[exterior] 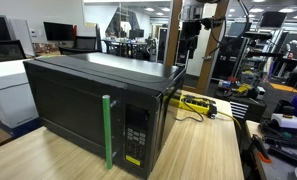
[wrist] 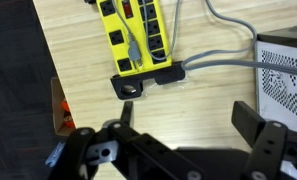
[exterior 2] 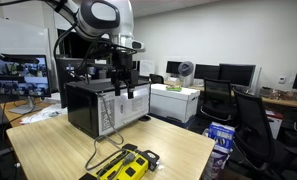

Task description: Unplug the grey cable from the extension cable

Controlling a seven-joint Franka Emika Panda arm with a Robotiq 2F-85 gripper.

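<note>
The yellow extension cable [wrist: 138, 30] lies on the wooden table at the top of the wrist view, with a row of black sockets. A grey plug [wrist: 134, 50] lies loose on the strip, and thin grey cable [wrist: 223, 58] runs from the strip's end to the right. The strip also shows in both exterior views [exterior: 194, 101] [exterior 2: 126, 166], next to the microwave. My gripper [wrist: 188, 120] is open and empty, and hangs well above the table, short of the strip's end. In both exterior views the gripper [exterior: 191, 45] [exterior 2: 123, 90] is high above the table.
A large black microwave [exterior: 88, 100] [exterior 2: 96, 108] with a green handle stands on the table; its vented corner [wrist: 285, 65] is close to the cables. A black bracket sits at the strip's near end. An orange object [wrist: 60, 110] lies at the table edge.
</note>
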